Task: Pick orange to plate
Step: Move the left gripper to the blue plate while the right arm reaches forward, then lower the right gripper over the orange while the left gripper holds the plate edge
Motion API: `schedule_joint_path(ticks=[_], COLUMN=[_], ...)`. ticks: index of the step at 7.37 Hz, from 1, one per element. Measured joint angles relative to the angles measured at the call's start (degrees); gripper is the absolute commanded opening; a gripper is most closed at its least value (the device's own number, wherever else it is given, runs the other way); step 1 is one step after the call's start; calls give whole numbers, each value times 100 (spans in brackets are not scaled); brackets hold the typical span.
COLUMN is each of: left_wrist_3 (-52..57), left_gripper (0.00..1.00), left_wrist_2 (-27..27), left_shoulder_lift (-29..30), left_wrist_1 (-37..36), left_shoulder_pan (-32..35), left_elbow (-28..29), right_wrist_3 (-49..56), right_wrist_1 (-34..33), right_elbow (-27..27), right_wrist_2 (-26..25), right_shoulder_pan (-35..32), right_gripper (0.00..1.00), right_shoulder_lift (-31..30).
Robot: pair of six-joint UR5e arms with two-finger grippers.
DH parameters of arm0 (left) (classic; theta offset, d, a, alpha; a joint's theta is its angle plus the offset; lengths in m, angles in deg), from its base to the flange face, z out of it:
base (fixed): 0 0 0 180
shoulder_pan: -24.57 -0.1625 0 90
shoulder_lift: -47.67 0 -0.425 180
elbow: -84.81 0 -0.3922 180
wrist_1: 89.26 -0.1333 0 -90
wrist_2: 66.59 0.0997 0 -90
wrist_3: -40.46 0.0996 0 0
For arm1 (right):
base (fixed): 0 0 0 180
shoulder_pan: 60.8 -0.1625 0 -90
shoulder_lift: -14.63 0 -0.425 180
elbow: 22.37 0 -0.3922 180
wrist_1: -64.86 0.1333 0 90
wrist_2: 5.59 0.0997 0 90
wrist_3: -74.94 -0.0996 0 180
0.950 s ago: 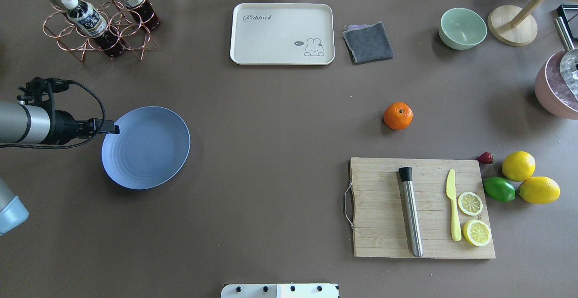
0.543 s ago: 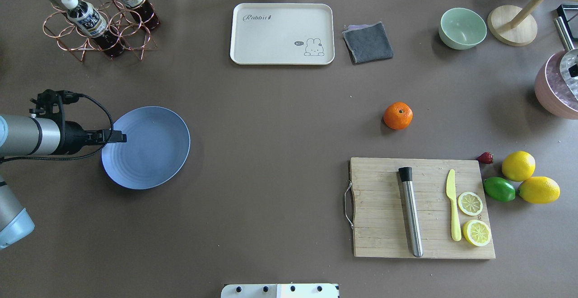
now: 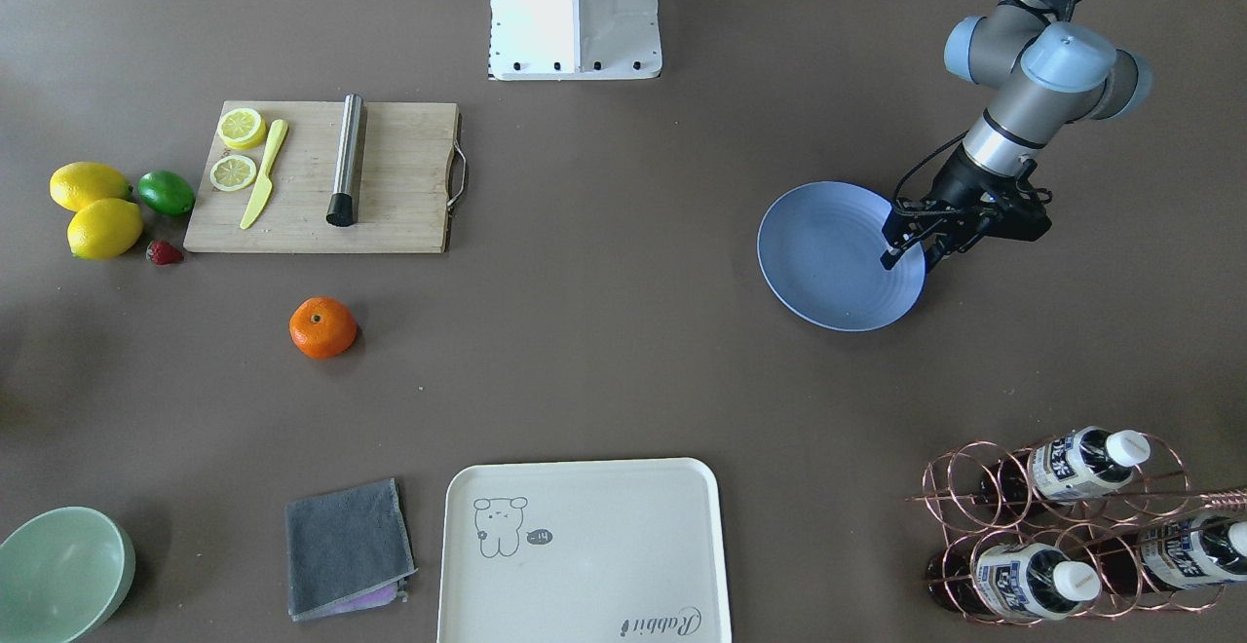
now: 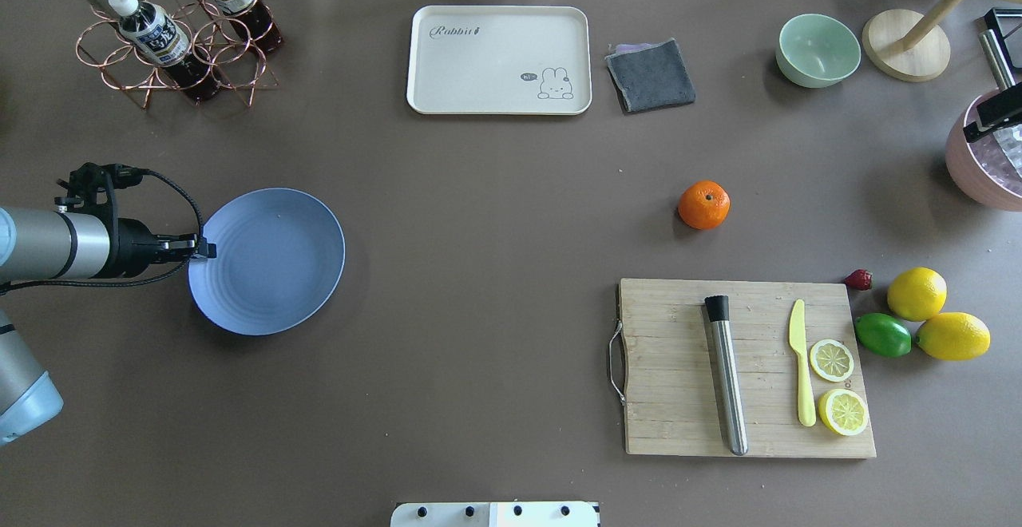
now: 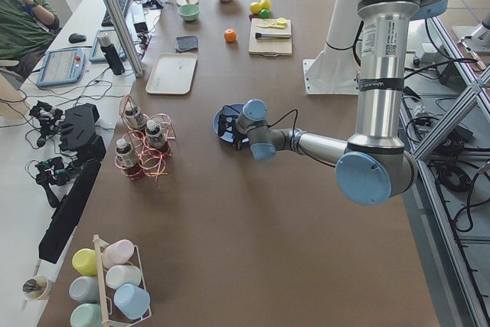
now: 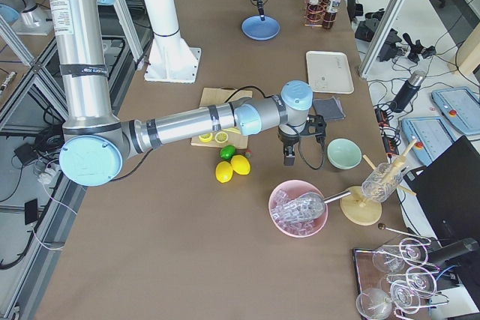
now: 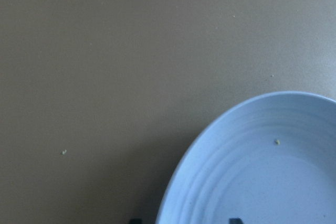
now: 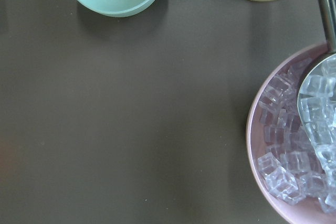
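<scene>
Nearest the robot lies the cutting board (image 4: 671, 375), which is no part of the task. Beyond it, the orange (image 4: 703, 204) rests alone on the worktop (image 4: 479, 271), on the right arm's side and well apart from the plate (image 4: 275, 267) on the left arm's side. The left gripper (image 4: 206, 250) sits at the plate's edge, jaws spread with the rim between them. Farther out, the right gripper (image 6: 288, 157) hangs above the worktop beside the pink ice bowl (image 4: 978, 168); the state of its jaws cannot be told.

Hazards — any sideways or upward travel of the left arm may drag or tip the plate and shift the drop point. The orange is round: an off-centre closure would likely roll it toward the board or the lemons (image 4: 917, 293). The long carry across the worktop gives a weak grip room to slip.
</scene>
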Motion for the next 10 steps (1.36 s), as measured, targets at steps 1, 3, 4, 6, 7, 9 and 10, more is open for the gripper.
schedule_joint_path(ticks=[1,3,4,6,7,9,10], left_wrist_3=[-71,-184,-269,-680,-995,-1636,-1936], left_gripper=[0,0,0,0,0,0,0], left_wrist_2=[-6,-369,-642,-772,-623,68,495], left_shoulder_lift=[1,-7,-4,392,786,1732,2172], left_wrist_1=[-12,-74,-213,-893,-1294,-2213,-2637], left_shoulder_pan=[15,219,372,461,374,-211,-589], left_elbow=[-23,-280,-492,-884,-947,-944,-912], right_wrist_3=[-157,-468,-614,-1149,-1455,-1888,-2110], right_wrist_1=[187,342,397,750,948,1091,1109], right_elbow=[72,58,44,41,42,39,35], right_wrist_2=[-10,-20,-34,-168,-264,-437,-568], right_shoulder_pan=[50,158,244,540,721,1072,1257], right_gripper=[100,100,100,100,100,100,100], right_shoulder_lift=[0,11,26,39,44,161,259])
